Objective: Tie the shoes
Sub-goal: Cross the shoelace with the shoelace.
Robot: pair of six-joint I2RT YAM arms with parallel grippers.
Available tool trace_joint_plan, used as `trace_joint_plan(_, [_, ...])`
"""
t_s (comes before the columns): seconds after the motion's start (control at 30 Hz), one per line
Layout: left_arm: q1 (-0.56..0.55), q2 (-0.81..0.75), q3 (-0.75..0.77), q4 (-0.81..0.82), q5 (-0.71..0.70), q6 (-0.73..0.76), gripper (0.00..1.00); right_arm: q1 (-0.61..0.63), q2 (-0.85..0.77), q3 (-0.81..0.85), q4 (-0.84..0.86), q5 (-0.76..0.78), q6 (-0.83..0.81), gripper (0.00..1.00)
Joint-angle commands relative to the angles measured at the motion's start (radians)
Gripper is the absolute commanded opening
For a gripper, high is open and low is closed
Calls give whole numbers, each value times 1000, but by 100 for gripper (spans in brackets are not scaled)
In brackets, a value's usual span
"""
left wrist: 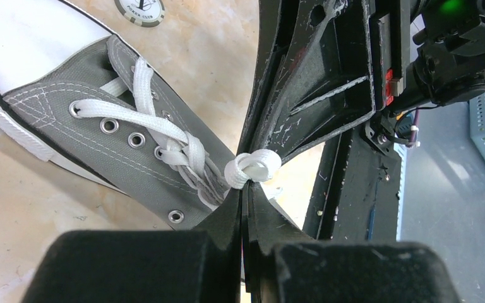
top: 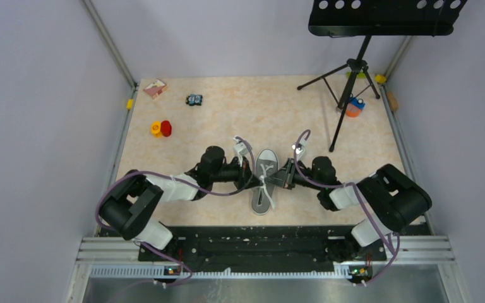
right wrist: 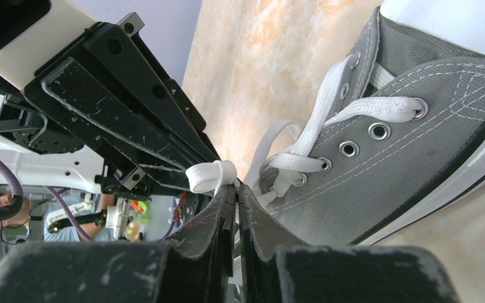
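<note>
Since no finished bow shows anywhere on the sneaker (top: 264,183), I put the task at about its middle.

- Position: the sneaker lies sole-down on the counter (top: 227,120), between the two arms and just ahead of their bases. Its toe cap points away from the bases.
- Done, as far as visible: the white lace (left wrist: 252,169) is threaded through the eyelets and crossed over the tongue. Near the top eyelets it gathers into a small rolled bight, lifted clear of the canvas.
- Unclear: cannot tell whether that roll is a first overhand knot or only a fold.
- Left, by my reading: form the loops, wrap, pull through and cinch. One slack strand trails down toward the heel.

Left tool (left wrist: 243,194): clenched, no gap between the fingers, with the tips pinching the lace roll from below in its own view.

Right tool (right wrist: 235,189): likewise clenched on the same roll, coming from the opposite side.

The two sets of tips meet nose to nose at the lace, over the sneaker's throat. Neither tool presses on the canvas.
</note>
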Motion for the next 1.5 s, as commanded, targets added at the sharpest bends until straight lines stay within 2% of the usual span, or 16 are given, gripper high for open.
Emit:
trace_joint_plan(0.0, [-4, -30, 5, 28, -8, 18, 0, -5, 18, 19, 69, -52, -3, 10])
trace_joint_plan(0.4, [-4, -31, 12, 36, 0, 15, 0, -3, 92, 38, 106, -111, 22, 12])
trace_joint_plan(0.5, [-3, -35, 10, 44, 1, 15, 0, -3, 113, 41, 123, -115, 34, 23])
trace_joint_plan(0.57, [-3, -39, 8, 45, -1, 16, 0, -3, 117, 36, 128, -105, 36, 27])
trace_joint_plan(0.9, [-3, -47, -3, 52, -2, 19, 0, -3, 122, 29, 117, -85, 32, 0])
trace_joint_plan(1.03, [-3, -50, -5, 57, -5, 21, 0, -3, 123, 25, 109, -82, 27, 0])
trace_joint_plan(1.2, [-4, -58, -10, 57, -10, 25, 0, -3, 117, 10, 103, -81, 22, 15])
trace_joint_plan(1.27, [-3, -61, -12, 57, -8, 25, 0, -3, 115, 5, 103, -85, 20, 18])
trace_joint_plan(1.37, [-3, -63, -14, 57, -7, 24, 0, -3, 112, 9, 106, -91, 19, 17])
trace_joint_plan(1.47, [-3, -63, -13, 57, -5, 23, 0, -3, 114, 21, 105, -105, 19, 10])
